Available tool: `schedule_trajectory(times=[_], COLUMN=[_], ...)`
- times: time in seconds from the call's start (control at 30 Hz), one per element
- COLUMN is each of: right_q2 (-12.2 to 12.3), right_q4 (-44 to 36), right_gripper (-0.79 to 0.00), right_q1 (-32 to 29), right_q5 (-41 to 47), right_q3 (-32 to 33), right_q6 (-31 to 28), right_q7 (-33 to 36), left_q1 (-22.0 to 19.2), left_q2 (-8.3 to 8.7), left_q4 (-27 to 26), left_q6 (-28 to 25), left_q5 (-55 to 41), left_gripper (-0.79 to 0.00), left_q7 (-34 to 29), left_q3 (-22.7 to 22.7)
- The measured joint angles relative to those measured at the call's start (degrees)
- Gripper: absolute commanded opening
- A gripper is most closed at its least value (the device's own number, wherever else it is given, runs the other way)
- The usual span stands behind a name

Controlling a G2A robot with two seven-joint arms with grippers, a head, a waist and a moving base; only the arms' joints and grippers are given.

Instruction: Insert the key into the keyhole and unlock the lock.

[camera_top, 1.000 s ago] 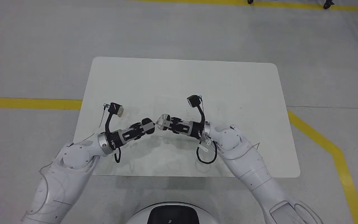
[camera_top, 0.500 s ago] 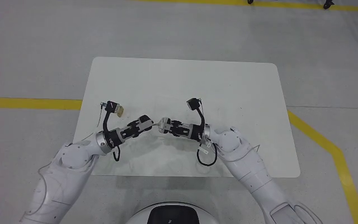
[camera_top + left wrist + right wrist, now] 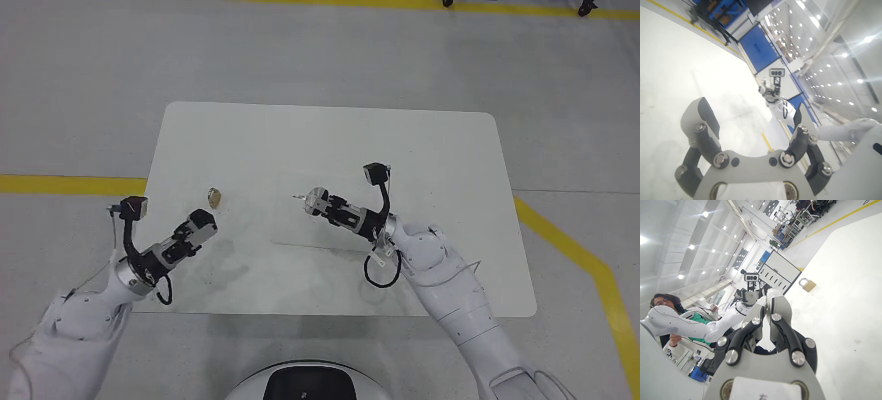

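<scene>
One padlock (image 3: 214, 195) stands left of centre on the surface (image 3: 430, 150); left jaws apart, right jaws pinching one key (image 3: 297, 198).

- The lock (image 3: 214, 195) is a small brass padlock with a silver shackle. It stands upright on the white table (image 3: 420, 140), left of centre in the top view.
- The key (image 3: 299, 197) is a thin silver sliver near frame centre, clamped in the right gripper (image 3: 310, 197), its tip pointing left toward the lock and well apart from it.
</scene>
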Motion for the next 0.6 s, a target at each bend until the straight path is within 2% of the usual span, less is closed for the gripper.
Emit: schedule_trajectory(times=[0.13, 0.23, 0.3, 0.4, 0.6], right_q2=[0.0, 0.0, 0.0, 0.0, 0.0], right_q4=[0.0, 0.0, 0.0, 0.0, 0.0], right_gripper=[-0.785, -0.785, -0.785, -0.785, -0.785], right_q1=[0.0, 0.0, 0.0, 0.0, 0.0], right_q5=[0.0, 0.0, 0.0, 0.0, 0.0], right_q3=[0.0, 0.0, 0.0, 0.0, 0.0], right_q6=[0.0, 0.0, 0.0, 0.0, 0.0], right_q7=[0.0, 0.0, 0.0, 0.0, 0.0], left_q1=[1.71, -0.04, -2.6, -6.2, -10.76], left_q2=[-0.36, -0.79, -0.97, -1.48, -2.36], left_q4=[0.85, 2.65, 4.73, 7.59, 11.7], left_q6=[4.34, 8.71, 12.79, 18.21, 19.91], left_q5=[13.84, 23.41, 31.9, 44.99, 48.45], left_gripper=[0.0, 0.0, 0.0, -0.111, -0.099], left_q7=[12.05, 18.32, 21.39, 25.08, 26.66], left_q3=[-3.32, -1.41, 0.4, 4.51, 10.26])
